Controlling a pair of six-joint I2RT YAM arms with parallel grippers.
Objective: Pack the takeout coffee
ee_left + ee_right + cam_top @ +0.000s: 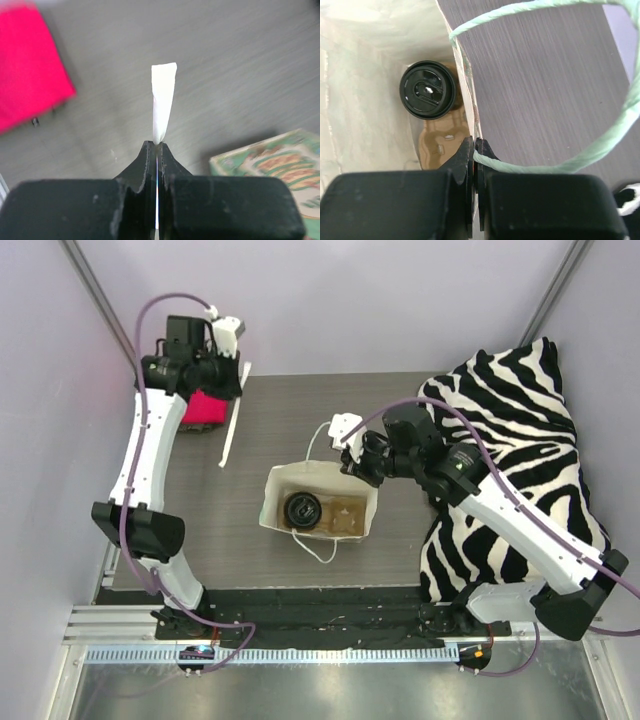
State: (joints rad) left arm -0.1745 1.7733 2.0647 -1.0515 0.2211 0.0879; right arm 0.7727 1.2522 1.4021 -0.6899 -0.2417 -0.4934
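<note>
Now left gripper (158, 145) pinches a white strip (164, 95) near the table's (300, 400) far edge; right gripper (474, 142) clamps the rim of the bag (365, 125).

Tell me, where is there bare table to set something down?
Bare wood lies between the bag and the left arm, and behind the bag toward the far edge. Crowded right of it: right arm, zebra cloth.

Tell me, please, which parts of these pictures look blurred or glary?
Left wrist: the red object and printed box are soft, the white strip in the left claw sharper. Right wrist: the bag is washed out inside, the black lid crisp. Top external: glare on the near metal sheet.
</note>
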